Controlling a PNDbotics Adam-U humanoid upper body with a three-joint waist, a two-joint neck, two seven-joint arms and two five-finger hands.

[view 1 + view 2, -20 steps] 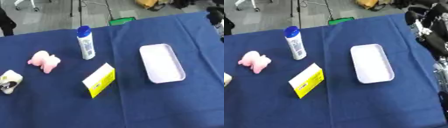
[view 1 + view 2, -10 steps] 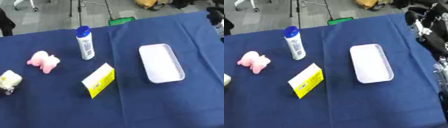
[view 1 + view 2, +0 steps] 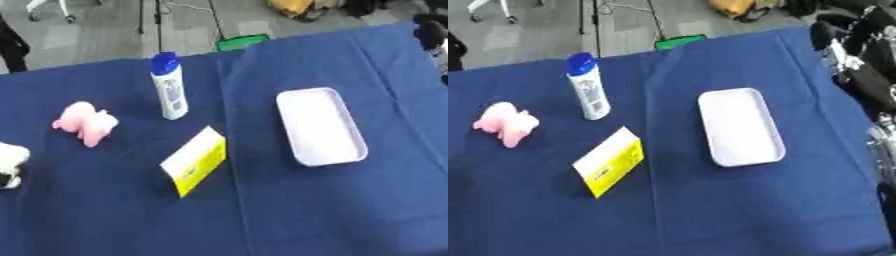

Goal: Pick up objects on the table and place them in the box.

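A white tray-like box [image 3: 319, 125] lies right of centre on the blue tablecloth [image 3: 262, 210]. Left of it, a white bottle with a blue cap [image 3: 169, 87] stands upright. A yellow and white carton [image 3: 195, 160] lies in front of the bottle. A pink plush toy [image 3: 85, 123] sits further left, and a white and black soft object [image 3: 9, 162] is cut off by the left edge. My right hand [image 3: 824, 35] and arm show as black and silver shapes down the right side, off the table's corner, apart from every object. My left hand's fingertips just show at the left edge, on the white and black object.
Black and silver parts of my right arm [image 3: 868, 65] run along the table's right edge. Beyond the far edge is grey floor with a green object [image 3: 241, 42] and stand legs. Bare cloth fills the near half of the table.
The whole picture has shifted slightly, and the white and black object shows less at the left edge. That object has moved left; nothing else on the table has visibly moved.
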